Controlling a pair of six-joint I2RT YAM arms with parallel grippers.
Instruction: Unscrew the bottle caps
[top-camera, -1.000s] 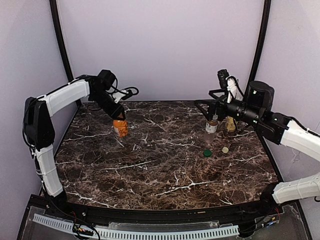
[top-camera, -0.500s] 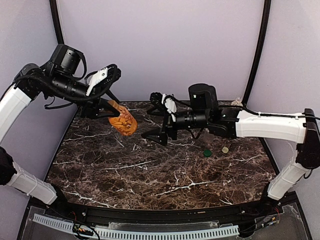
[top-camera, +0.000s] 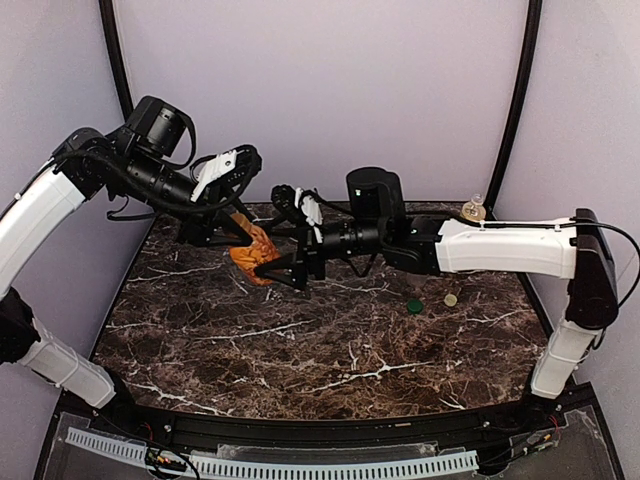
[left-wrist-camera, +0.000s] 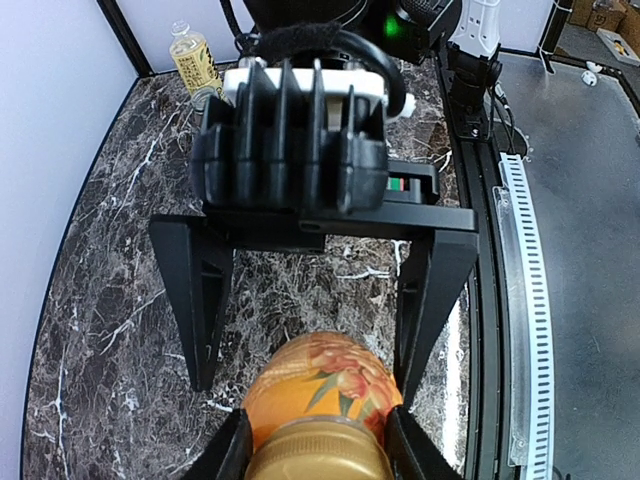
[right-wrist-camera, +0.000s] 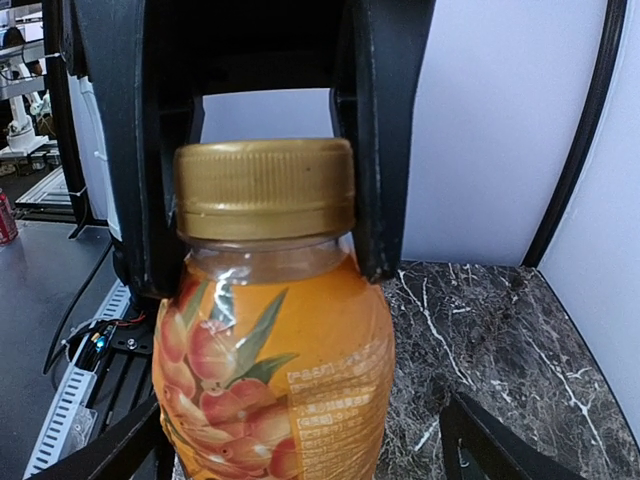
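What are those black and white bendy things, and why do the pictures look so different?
They are two robot arms fixed to a dark marble table. The wide picture is from a camera above and behind them: the left arm on the left, the right arm on the right. The other two come from small cameras on the wrists, so things look huge. The left gripper pinches an orange juice bottle at its golden cap and holds it off the table. The right gripper is open, one finger on each side of the bottle's body. On the table lie a dark green cap and a cream cap. A yellowish tea bottle stands at the far right.
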